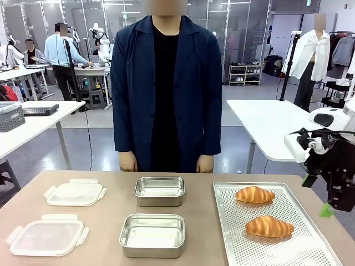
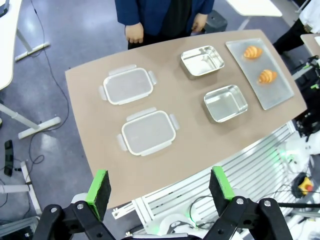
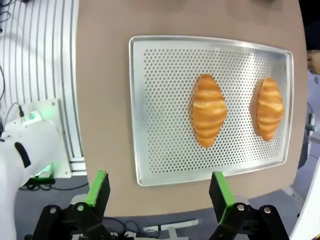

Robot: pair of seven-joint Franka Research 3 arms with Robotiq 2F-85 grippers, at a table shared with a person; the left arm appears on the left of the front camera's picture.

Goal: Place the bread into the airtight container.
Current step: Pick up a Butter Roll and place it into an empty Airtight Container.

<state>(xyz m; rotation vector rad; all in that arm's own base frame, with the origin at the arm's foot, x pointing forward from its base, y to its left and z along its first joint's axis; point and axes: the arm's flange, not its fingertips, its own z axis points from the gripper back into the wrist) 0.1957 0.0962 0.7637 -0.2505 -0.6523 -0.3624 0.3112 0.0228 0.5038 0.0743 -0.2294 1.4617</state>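
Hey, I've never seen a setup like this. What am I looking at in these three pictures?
This is a two-armed robot at a table, facing a standing person. The front picture looks across the table; the right gripper hangs at its right edge. The other two come from cameras on the wrists, looking down over the left gripper and the right one. On the table lie two metal containers, two plastic lids and a perforated tray with two croissants. Both grippers are open and hold nothing.
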